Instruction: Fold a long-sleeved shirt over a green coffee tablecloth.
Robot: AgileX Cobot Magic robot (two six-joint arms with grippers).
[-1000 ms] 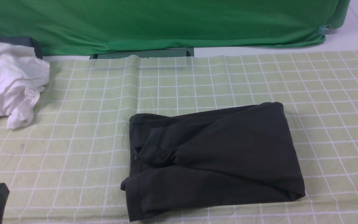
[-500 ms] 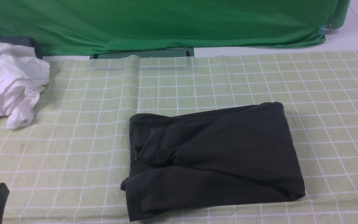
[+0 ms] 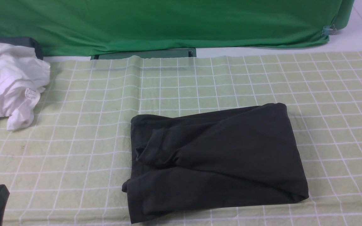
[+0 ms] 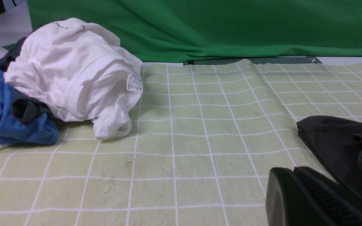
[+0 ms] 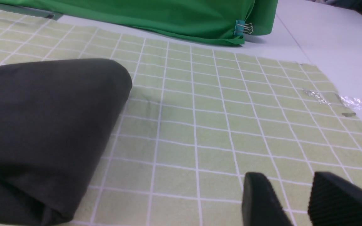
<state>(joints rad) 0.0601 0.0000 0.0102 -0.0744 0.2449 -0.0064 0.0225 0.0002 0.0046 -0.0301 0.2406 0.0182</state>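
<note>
- Front view: I see the long-sleeved shirt (image 3: 214,160) lying as a folded dark rectangle at lower centre of the frame, on the green coffee tablecloth (image 3: 74,141). I judge the folding all but done.
- A cuff and a small tab poke out along its left edge; if I touch anything more, I would tuck those in gently and not drag the whole stack.
- The left gripper (image 4: 309,197) sits at lower right of its wrist view, pads pressed together, nothing between them, well to the left of the shirt.
- The right gripper (image 5: 297,201) has its fingers partly apart and empty, low over bare cloth.
- A white garment (image 3: 9,81) is heaped at the frame's left, a blue cloth (image 4: 11,125) beside it, well apart from the shirt. Nothing blocks me.
</note>
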